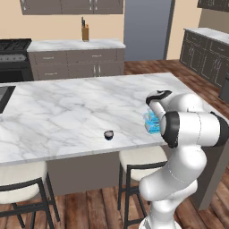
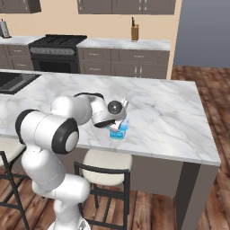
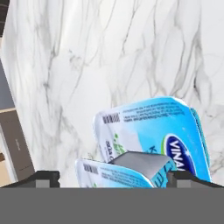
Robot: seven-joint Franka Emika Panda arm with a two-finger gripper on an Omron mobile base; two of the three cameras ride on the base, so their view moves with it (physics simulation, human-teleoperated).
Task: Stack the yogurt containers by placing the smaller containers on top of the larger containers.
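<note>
On the marble worktop the cup sits well apart from the tub, unstacked, the tub under the claw, spread wide, empty.

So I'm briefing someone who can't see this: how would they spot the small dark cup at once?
Find the big marble island mid-kitchen. Near its front edge, above the gap between the two stools, sits the small dark cup, alone on bare marble. It is round, near-black and tiny, unlike the bigger light-blue tub by the robot's arm.
</note>
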